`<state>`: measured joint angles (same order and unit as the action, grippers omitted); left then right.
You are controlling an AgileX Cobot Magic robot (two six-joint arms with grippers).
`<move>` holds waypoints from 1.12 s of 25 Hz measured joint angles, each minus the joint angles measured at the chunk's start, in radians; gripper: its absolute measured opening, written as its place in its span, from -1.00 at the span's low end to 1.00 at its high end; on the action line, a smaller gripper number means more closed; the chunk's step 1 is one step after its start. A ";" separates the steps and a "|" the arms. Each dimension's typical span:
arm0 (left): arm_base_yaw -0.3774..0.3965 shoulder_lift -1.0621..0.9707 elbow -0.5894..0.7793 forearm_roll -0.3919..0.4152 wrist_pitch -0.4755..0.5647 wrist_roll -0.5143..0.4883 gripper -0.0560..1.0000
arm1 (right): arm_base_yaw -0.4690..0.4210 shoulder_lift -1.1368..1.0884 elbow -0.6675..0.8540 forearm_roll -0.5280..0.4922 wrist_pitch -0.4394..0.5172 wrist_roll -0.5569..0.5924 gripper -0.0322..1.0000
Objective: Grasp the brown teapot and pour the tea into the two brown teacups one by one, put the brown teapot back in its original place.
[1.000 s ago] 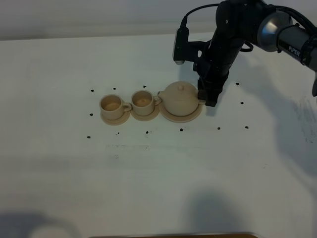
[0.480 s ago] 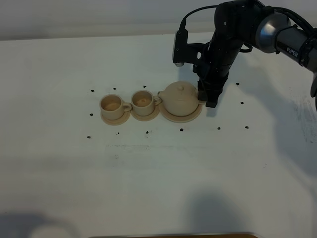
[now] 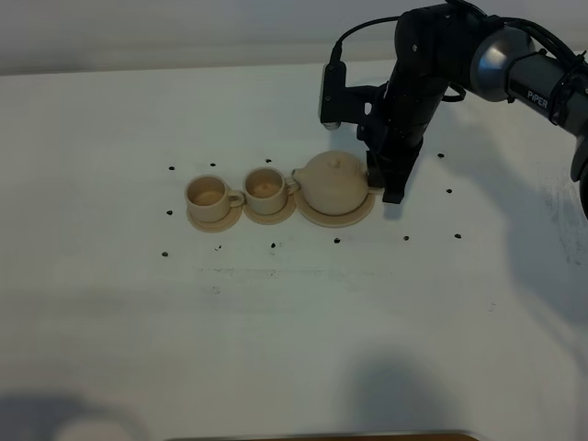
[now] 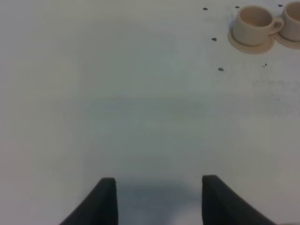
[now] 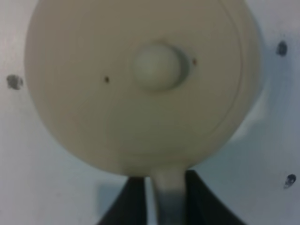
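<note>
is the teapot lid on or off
On: the knobbed lid sits seated on the brown teapot, which stands upright on its saucer.

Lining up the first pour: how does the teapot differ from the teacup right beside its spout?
The teapot is much bigger than the teacup. The teapot is closed by a knobbed lid; the teacup is open-topped. The teapot's handle sits between the jaws of the right gripper; the teacup is untouched. Both are pale tan and stand upright.
</note>
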<state>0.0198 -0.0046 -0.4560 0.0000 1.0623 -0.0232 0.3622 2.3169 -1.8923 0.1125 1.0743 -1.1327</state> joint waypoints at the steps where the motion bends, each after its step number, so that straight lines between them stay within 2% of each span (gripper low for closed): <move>1: 0.000 0.000 0.000 0.000 0.000 0.000 0.01 | 0.001 0.003 -0.004 0.005 0.000 -0.001 -0.76; 20: 0.000 0.000 0.000 0.000 0.000 0.000 0.01 | 0.014 0.004 -0.011 0.018 -0.008 0.003 -0.78; 28: 0.000 0.000 0.000 0.000 0.000 0.000 0.01 | 0.017 -0.006 -0.042 0.041 0.021 0.004 -0.78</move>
<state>0.0198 -0.0046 -0.4560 0.0000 1.0623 -0.0232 0.3791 2.3105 -1.9343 0.1539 1.0957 -1.1287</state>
